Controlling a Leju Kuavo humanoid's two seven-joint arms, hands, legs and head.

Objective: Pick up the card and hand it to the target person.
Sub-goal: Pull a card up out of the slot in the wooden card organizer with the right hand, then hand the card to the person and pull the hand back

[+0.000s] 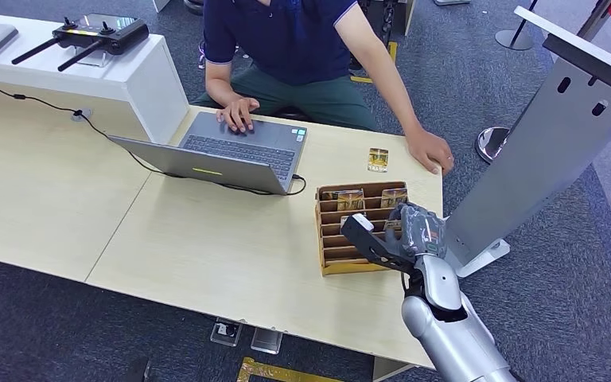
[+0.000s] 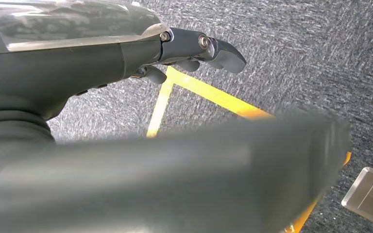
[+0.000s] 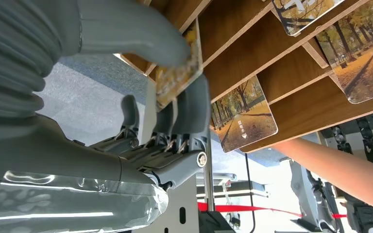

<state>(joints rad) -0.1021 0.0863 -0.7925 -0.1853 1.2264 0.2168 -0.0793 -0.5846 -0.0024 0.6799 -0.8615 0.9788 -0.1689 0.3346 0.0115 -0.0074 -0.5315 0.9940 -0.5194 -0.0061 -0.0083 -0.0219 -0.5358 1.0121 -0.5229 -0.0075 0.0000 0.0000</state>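
My right hand (image 1: 414, 231) hovers at the right end of the wooden card rack (image 1: 332, 239) near the table's front right. In the right wrist view its thumb and fingers (image 3: 189, 121) pinch a card (image 3: 177, 68) printed with an autumn tree scene, still partly in one of the rack's slots. More such cards (image 1: 351, 199) stand in the rack's far rows. One card (image 1: 378, 159) lies flat on the table beyond the rack, close to the person's hand (image 1: 431, 150). The person (image 1: 286, 48) sits across the table. My left hand (image 2: 184, 48) hangs over the carpet, fingers extended, holding nothing.
An open grey laptop (image 1: 231, 155) sits left of the rack under the person's other hand, its cable trailing across the table. A grey slanted stand (image 1: 541, 151) rises just right of the table edge. A remote controller (image 1: 99, 33) lies on the white shelf at the far left.
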